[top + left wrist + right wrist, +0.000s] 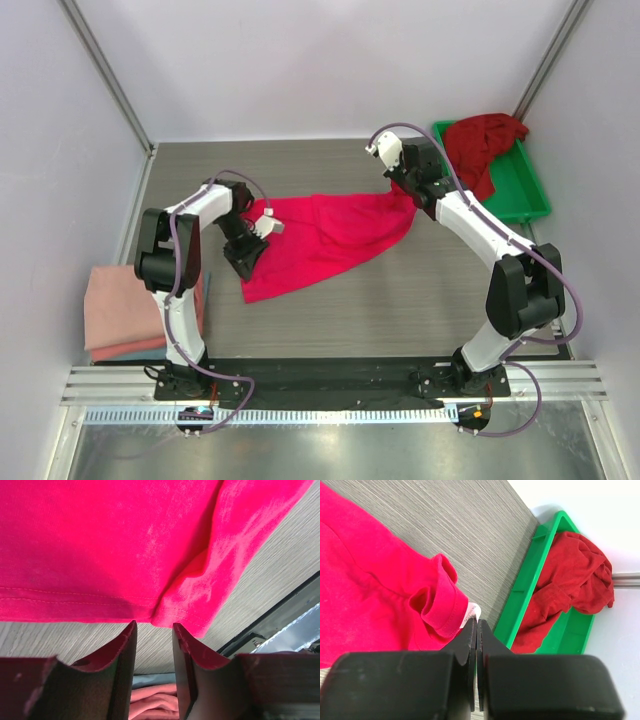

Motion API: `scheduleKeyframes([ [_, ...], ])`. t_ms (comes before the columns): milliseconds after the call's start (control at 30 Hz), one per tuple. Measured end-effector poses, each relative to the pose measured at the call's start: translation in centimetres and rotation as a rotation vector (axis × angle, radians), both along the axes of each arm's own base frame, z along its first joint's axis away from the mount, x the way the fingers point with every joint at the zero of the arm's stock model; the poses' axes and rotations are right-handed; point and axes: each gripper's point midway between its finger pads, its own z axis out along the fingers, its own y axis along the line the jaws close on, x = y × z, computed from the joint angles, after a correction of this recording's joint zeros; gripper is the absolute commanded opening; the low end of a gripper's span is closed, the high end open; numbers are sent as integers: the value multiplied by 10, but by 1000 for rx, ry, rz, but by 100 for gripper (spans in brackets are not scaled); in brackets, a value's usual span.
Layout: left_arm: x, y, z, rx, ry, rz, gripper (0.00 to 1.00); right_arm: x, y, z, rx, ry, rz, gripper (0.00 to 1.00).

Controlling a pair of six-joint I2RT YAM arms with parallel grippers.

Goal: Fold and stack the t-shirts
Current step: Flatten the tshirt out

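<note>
At far left, beside the left arm, folded pink shirts [120,305] lie stacked at the edge of the table [400,295]. Left gripper [154,627]: fingers apart, with nothing between them, tips just short of the hem of the bright red shirt [320,240]. This shirt lies spread and partly rumpled across the middle of the table, between the two arms. Right gripper [476,622]: fingers pressed together, pinching the shirt's far right edge beside a white label [472,612]. At far right, a dark red shirt [485,145] lies crumpled in a green tray [528,195], draped over its rim.
</note>
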Motion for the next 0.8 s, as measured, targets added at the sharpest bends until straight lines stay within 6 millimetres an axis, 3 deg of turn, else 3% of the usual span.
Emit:
scheduleKeyframes([
  [433, -16, -4, -10, -1, 98, -7, 28, 0, 0, -2, -1, 4, 1, 1],
  [533, -17, -5, -10, -3, 103, -11, 19, 0, 0, -2, -1, 4, 2, 1],
  [600, -18, -6, -11, -2, 109, -11, 3, 0, 0, -2, 0, 4, 2, 1],
  [800, -23, -6, -11, -4, 136, -13, 0, 0, 0, -2, -1, 3, 1, 1],
])
